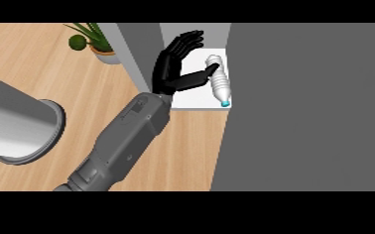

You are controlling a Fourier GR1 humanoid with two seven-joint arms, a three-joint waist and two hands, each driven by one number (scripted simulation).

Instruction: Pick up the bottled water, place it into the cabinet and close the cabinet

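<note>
Near the frame's upper middle, a clear bottled water point(219, 81) with a blue cap lies on its side on the white cabinet point(192, 102) shelf. One hand point(173, 69) stands released beside it, fingers straight, thumb touching the bottle.

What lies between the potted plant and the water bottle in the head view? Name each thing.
In the head view, between the potted plant and the water bottle stand a grey cabinet wall and then the robot's open hand, whose thumb reaches to the bottle.
</note>
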